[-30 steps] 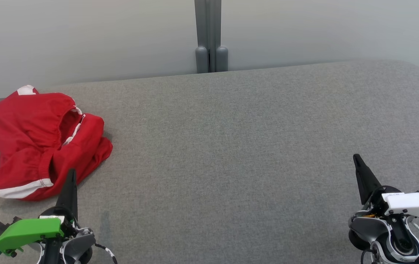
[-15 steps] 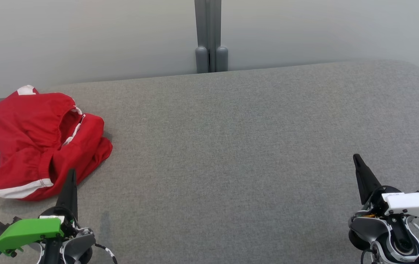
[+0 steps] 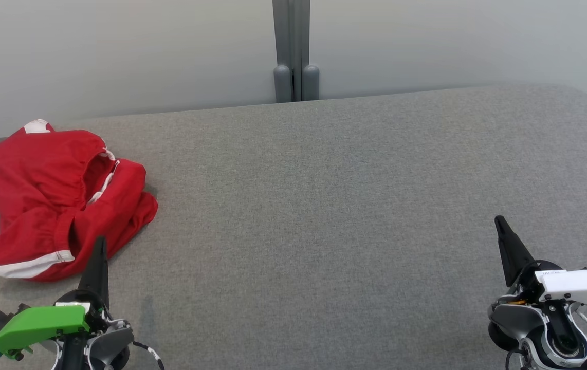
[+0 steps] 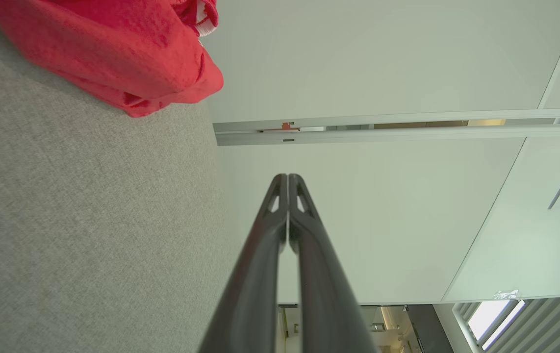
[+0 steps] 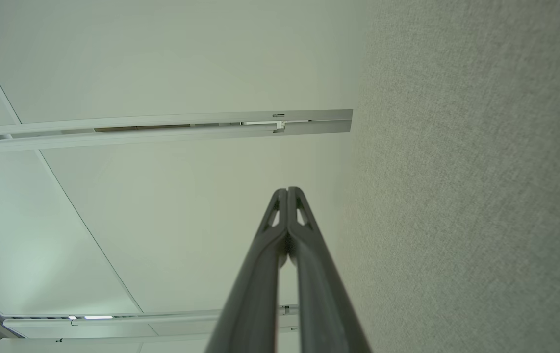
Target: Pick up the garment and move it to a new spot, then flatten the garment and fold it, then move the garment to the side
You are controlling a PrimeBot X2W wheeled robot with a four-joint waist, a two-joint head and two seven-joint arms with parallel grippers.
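One crumpled red garment (image 3: 62,200) is lying at the far left of the grey surface (image 3: 324,205), the left end effector (image 3: 100,241) hovering clenched and empty just beside its near edge, the right end effector (image 3: 499,221) sitting clenched well apart.

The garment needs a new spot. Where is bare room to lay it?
Free: the grey surface from the red garment rightward to its right edge, between wall and right hand. Crowded: the left end, where the garment lies near the left hand.
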